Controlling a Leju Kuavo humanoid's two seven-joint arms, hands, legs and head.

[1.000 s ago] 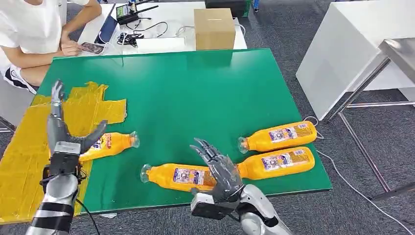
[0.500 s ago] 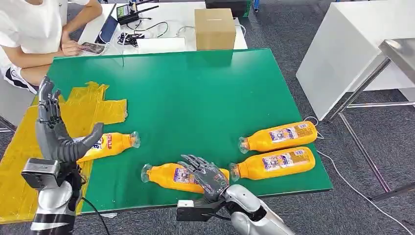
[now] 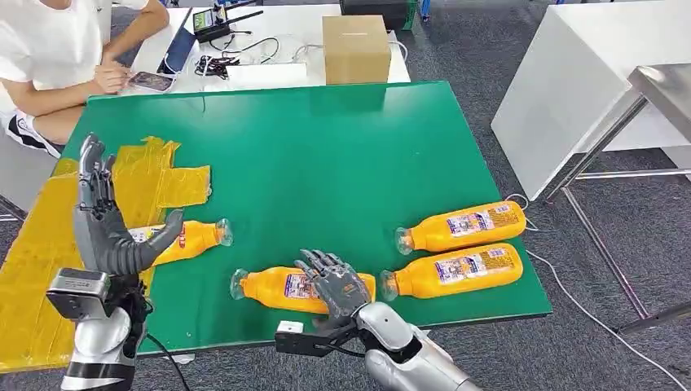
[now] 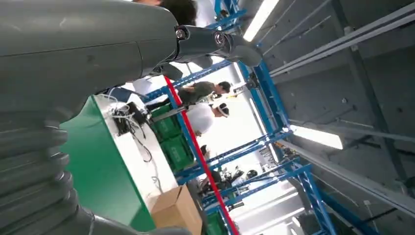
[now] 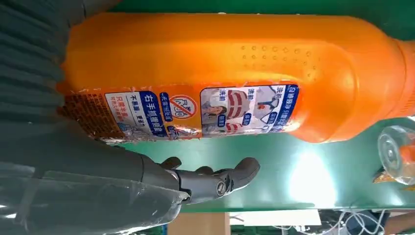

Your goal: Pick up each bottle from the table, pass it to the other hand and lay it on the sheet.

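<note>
Hands working either side of the green table point(image 3: 326, 147).
Left hand point(image 3: 102, 232) is hovering spread and empty over the yellow sheet point(image 3: 33, 244), beside one laid orange bottle point(image 3: 186, 239); right hand point(image 3: 336, 285) is draping unclenched fingers over the nearest bottle point(image 3: 281, 289), not yet clasping, so the round body risks rolling away.

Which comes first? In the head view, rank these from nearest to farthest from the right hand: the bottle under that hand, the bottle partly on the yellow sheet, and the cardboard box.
From the right hand:
1. Bottle under the hand, lying at the table's near edge, directly beneath the fingers.
2. Bottle partly on the yellow sheet, off to the left.
3. Cardboard box, on the white table beyond the far edge.
</note>
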